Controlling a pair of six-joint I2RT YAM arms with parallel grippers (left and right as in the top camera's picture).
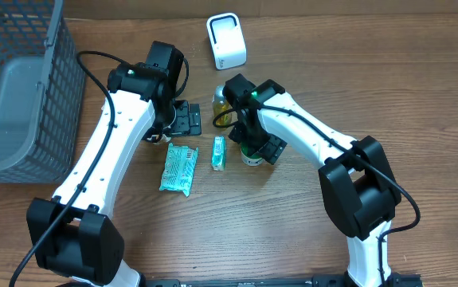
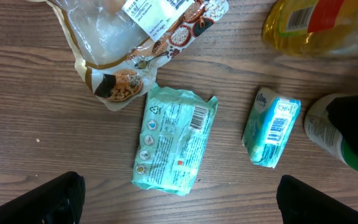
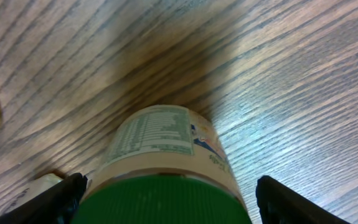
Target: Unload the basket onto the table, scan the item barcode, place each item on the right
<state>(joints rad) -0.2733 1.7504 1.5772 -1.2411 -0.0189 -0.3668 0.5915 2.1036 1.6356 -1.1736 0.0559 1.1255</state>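
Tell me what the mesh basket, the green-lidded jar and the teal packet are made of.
Mesh basket: grey, matte grid walls; plastic or coated wire, unclear.
Green-lidded jar: probably plastic, with a cream body, a printed label and a ribbed lid.
Teal packet: thin glossy plastic film, crinkled and catching the light.

A brown wood-grain surface (image 1: pixel 276 239) fills the overhead view, its grain running side to side under even, soft light. A grey mesh basket (image 1: pixel 65 88) stands on it at the left edge, cut off by the frame. Well to the right of the basket, the right wrist view shows the wood with a pale glare and a soft dark shadow beside it.
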